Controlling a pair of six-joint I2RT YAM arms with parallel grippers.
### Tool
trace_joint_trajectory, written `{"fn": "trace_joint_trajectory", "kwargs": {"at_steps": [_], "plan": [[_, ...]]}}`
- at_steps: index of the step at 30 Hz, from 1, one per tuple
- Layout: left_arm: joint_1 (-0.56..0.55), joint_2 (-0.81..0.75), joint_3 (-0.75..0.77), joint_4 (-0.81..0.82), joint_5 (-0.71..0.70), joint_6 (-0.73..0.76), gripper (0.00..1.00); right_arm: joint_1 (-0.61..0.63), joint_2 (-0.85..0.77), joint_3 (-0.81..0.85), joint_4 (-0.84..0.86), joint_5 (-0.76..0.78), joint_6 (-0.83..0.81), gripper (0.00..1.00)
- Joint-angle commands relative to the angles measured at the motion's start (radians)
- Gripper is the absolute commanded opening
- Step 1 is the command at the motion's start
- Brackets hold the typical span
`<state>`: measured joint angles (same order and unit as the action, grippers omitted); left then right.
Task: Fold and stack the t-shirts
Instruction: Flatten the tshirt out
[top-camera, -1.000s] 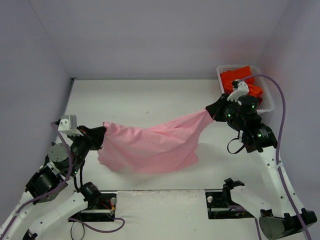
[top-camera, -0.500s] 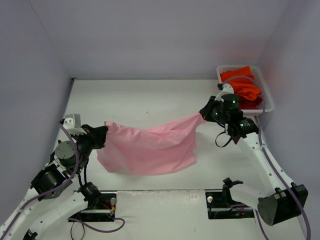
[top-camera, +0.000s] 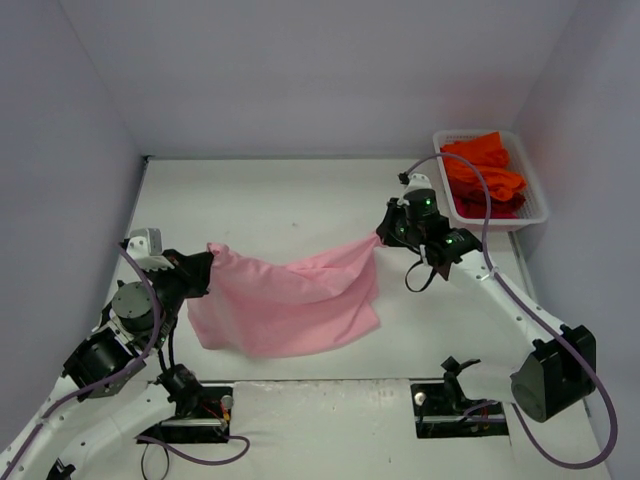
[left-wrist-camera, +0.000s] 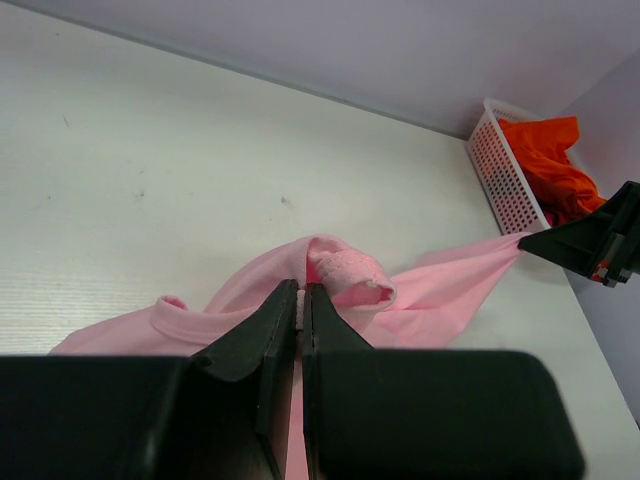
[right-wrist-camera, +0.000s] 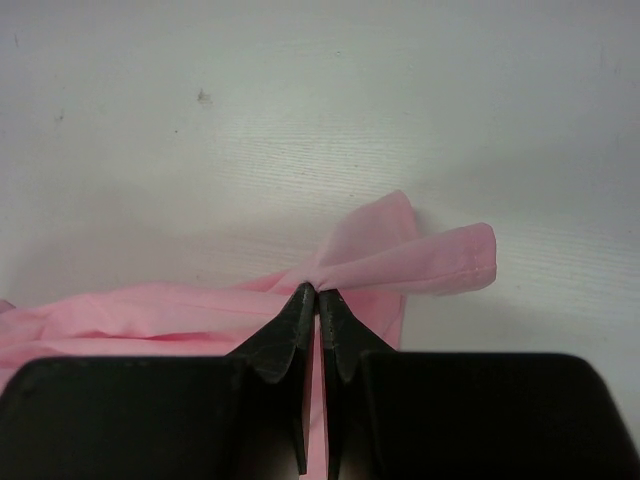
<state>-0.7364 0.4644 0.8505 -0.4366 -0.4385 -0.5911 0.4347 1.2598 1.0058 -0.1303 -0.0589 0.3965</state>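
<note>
Cloth of the pink t-shirt (top-camera: 290, 305) stretches between both arms in the top view, across the near middle of the table (top-camera: 280, 195). The left gripper (top-camera: 205, 270), close to the table's left edge, is clamped on the shirt's left end. The right gripper (top-camera: 378, 238), right of centre, is clamped on the other end, where the cloth is drawn into a narrow bunched strip. Between them the shirt sags in a wide sheet toward the near edge, and its lower border seems to rest on the table. In the far right corner stands a white mesh basket (top-camera: 535, 212) heaped with orange-red t-shirts (top-camera: 485, 170), just beyond the right gripper.

In the left wrist view, the left gripper (left-wrist-camera: 301, 300) has its fingers pressed together on a fold of the pink t-shirt (left-wrist-camera: 440, 290); a puckered hem bunches just past the tips. The cloth runs on as a taut band to the right gripper (left-wrist-camera: 530, 240) at the frame's right side. Beyond it are the mesh basket (left-wrist-camera: 500, 170) and the orange-red t-shirts (left-wrist-camera: 545, 165).

In the right wrist view, the right gripper (right-wrist-camera: 318, 295) pinches gathered cloth of the pink t-shirt (right-wrist-camera: 400, 255) with fingers together. A hemmed flap fans out past the tips; whether it is sleeve or hem I cannot tell. The rest trails off to the left over the white table (right-wrist-camera: 300, 100).
</note>
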Motion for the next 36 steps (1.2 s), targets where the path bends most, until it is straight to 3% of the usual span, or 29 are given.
{"fn": "trace_joint_trajectory", "kwargs": {"at_steps": [1,7,10,12,13,26,36], "plan": [[0.006,0.002,0.032,0.059,-0.026,0.020,0.00,0.006,-0.013,0.010,0.074,0.045,0.013,0.00],[0.006,-0.015,0.013,0.059,-0.029,0.019,0.03,0.006,-0.036,-0.009,0.074,0.047,0.013,0.00],[0.008,-0.026,0.009,0.067,-0.023,0.020,0.26,0.006,-0.049,-0.009,0.074,0.045,0.008,0.00],[0.008,-0.027,0.002,0.070,-0.022,0.022,0.30,0.007,-0.054,-0.007,0.075,0.045,0.008,0.00],[0.006,-0.026,0.002,0.076,-0.019,0.025,0.38,0.007,-0.060,-0.006,0.074,0.045,0.008,0.00],[0.006,0.025,-0.097,0.234,-0.005,0.053,0.41,0.009,-0.115,-0.076,0.072,0.016,0.021,0.00],[0.014,0.270,-0.148,0.357,0.003,0.019,0.42,0.022,-0.194,-0.084,0.038,0.014,0.031,0.00]]}}
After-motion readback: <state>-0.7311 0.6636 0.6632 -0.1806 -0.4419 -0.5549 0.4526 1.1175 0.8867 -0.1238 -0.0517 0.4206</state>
